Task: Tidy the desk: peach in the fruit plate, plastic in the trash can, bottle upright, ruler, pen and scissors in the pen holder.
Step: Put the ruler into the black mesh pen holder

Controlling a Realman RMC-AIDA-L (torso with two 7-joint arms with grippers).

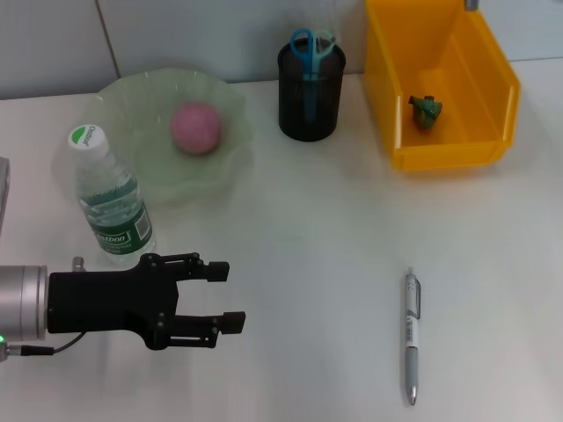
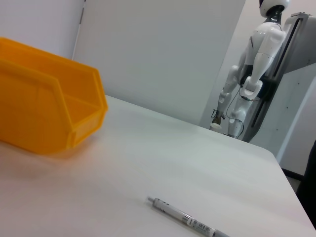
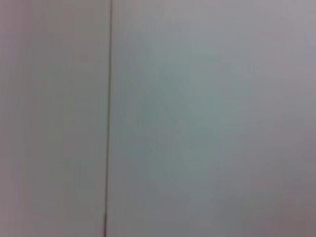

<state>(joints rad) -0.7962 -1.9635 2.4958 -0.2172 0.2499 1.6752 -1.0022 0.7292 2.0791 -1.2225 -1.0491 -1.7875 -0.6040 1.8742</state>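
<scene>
My left gripper (image 1: pixel 230 297) hovers open and empty over the desk (image 1: pixel 334 255) at the front left, fingers pointing right. Just behind it the bottle (image 1: pixel 110 198) stands upright. The peach (image 1: pixel 195 127) lies in the fruit plate (image 1: pixel 167 180). The pen holder (image 1: pixel 310 92) holds blue-handled scissors (image 1: pixel 310 46), and a faint clear strip, apparently the ruler (image 1: pixel 332 25), rises beside them. A green crumpled plastic (image 1: pixel 426 112) lies in the trash can (image 1: pixel 449 156). The pen (image 1: pixel 412 338) lies on the desk at the front right, far from my gripper; the left wrist view shows the pen (image 2: pixel 187 219) and trash can (image 2: pixel 44 113).
A white humanoid robot (image 2: pixel 252 74) stands beyond the desk's far edge in the left wrist view. The right wrist view shows only a pale wall with a vertical seam. A grey object's edge (image 1: pixel 3 189) sits at the far left.
</scene>
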